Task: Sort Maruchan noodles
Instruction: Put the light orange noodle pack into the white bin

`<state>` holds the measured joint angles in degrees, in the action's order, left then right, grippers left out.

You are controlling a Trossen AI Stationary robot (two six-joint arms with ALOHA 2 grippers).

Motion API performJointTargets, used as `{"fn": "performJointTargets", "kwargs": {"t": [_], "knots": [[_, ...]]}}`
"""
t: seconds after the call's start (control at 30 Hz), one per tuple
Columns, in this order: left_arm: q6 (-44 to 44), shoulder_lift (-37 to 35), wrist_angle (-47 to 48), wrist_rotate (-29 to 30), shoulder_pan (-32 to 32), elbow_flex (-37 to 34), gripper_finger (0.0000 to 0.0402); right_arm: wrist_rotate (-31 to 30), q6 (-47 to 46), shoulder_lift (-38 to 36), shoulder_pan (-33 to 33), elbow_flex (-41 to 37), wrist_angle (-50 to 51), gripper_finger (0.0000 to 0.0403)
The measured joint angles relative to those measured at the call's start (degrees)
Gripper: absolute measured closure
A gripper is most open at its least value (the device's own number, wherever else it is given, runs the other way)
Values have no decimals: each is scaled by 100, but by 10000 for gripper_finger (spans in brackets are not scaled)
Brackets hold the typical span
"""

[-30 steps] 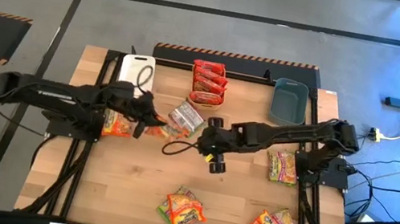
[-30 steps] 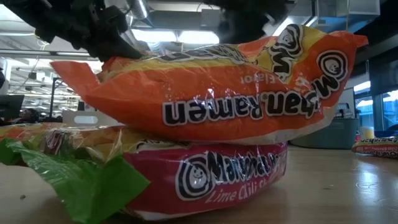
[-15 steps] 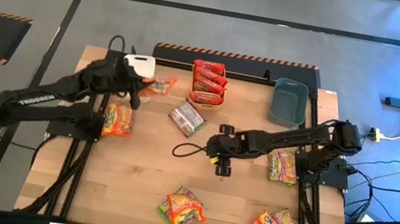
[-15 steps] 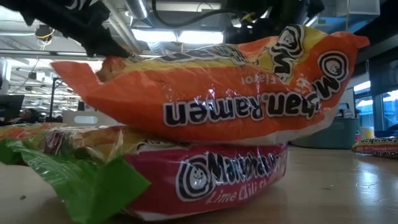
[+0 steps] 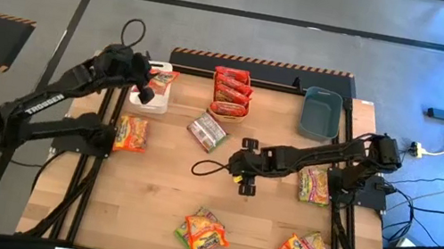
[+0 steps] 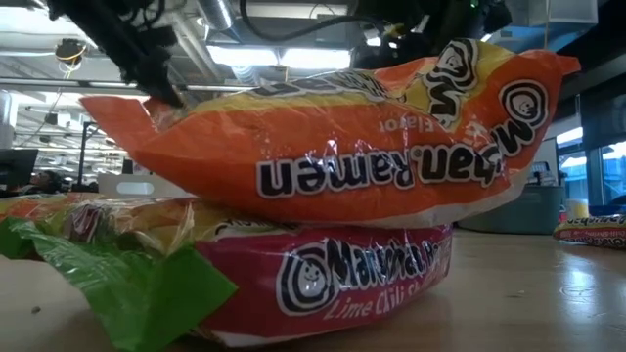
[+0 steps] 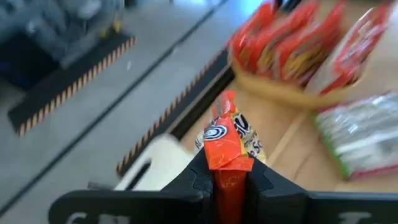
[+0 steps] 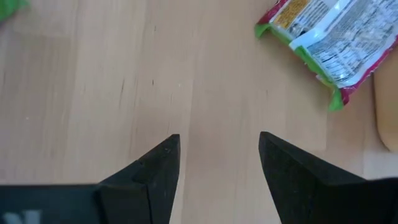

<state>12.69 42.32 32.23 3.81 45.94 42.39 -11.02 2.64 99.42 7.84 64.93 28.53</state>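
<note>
Wooden table (image 5: 156, 195), ramen packets (image 5: 203, 232), bins (image 5: 321, 112)

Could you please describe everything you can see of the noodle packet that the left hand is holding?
The orange packet is a small flat ramen pack of crinkly, glossy plastic, orange-red with a yellow patch and a round black-and-white logo. It stands on edge, pinched by one sealed end between the fingers of the left hand, which is shut on it. In the high view it hangs over the white bin at the table's far left; nothing else touches it.

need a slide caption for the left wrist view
Left gripper shut on an orange noodle packet above the white bin, red packets beyond.
</note>
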Motion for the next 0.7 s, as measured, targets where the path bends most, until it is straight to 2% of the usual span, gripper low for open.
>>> {"fn": "performJointTargets", "kwargs": {"t": [0.37,0.7], "knots": [[137,831,276,-54,610,-2,382,3,52,4,0,-472,-468,198],[112,982,145,-664,731,-6,384,4,111,7,0,-726,-617,198]]}}
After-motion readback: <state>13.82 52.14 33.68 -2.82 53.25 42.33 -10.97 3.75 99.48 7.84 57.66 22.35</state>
